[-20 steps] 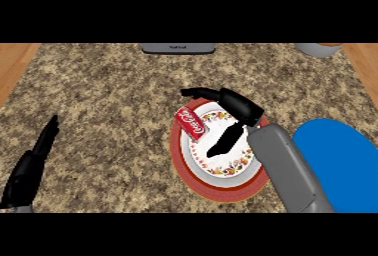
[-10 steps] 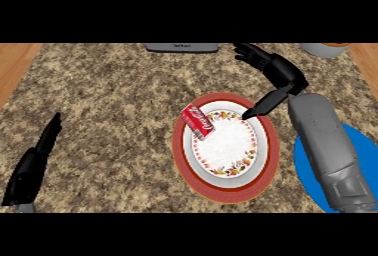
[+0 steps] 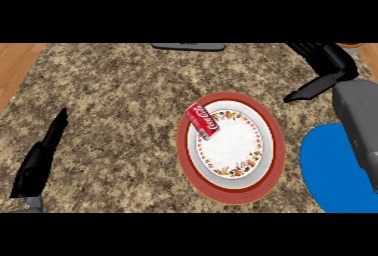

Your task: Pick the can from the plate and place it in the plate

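A red can (image 3: 204,121) lies on its side at the upper left rim of a white patterned plate (image 3: 236,150), which sits on a larger red plate (image 3: 262,186). A blue plate (image 3: 328,170) shows at the right, partly under my right forearm. My right hand (image 3: 325,70) is up at the top right, open, fingers spread, well away from the can. My left hand (image 3: 40,160) rests open at the left edge, fingers pointing up.
A grey object (image 3: 188,46) lies at the top edge of the speckled counter (image 3: 111,100). A wooden strip (image 3: 15,60) borders the counter at the left.
My right hand has pulled up and to the right, away from the plates. The can stays lying at the plate's rim. The left hand has not moved.
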Controlling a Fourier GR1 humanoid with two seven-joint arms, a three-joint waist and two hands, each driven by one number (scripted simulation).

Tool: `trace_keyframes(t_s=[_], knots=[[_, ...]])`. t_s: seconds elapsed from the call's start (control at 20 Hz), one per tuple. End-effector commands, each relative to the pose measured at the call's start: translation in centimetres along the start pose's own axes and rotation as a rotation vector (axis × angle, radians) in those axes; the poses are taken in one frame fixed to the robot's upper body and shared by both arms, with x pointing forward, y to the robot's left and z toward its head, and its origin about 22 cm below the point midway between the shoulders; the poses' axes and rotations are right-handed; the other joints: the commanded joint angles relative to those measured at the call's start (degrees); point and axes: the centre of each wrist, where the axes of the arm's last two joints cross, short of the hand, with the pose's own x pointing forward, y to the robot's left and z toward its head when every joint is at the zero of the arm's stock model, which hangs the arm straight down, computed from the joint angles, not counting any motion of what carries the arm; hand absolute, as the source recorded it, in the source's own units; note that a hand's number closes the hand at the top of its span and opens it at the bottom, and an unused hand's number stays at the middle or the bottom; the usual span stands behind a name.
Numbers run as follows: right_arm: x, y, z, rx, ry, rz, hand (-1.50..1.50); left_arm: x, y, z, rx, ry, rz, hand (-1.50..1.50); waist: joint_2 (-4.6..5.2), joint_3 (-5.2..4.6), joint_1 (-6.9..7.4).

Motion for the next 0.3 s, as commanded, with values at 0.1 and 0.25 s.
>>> trace_keyframes(t_s=[0.1,0.25], knots=[[-0.4,-2.5,2.4,0.026,-0.063,-0.030,-1.50,0.4,-0.2,0.4,-0.024,-0.015,0.000,0.00,0.55,0.14,1.83],[1.0,-4.2,2.9,0.009,-0.075,-0.021,-1.50,0.7,-0.2,-0.3,-0.028,-0.029,0.000,0.00,0.68,0.15,1.61]])
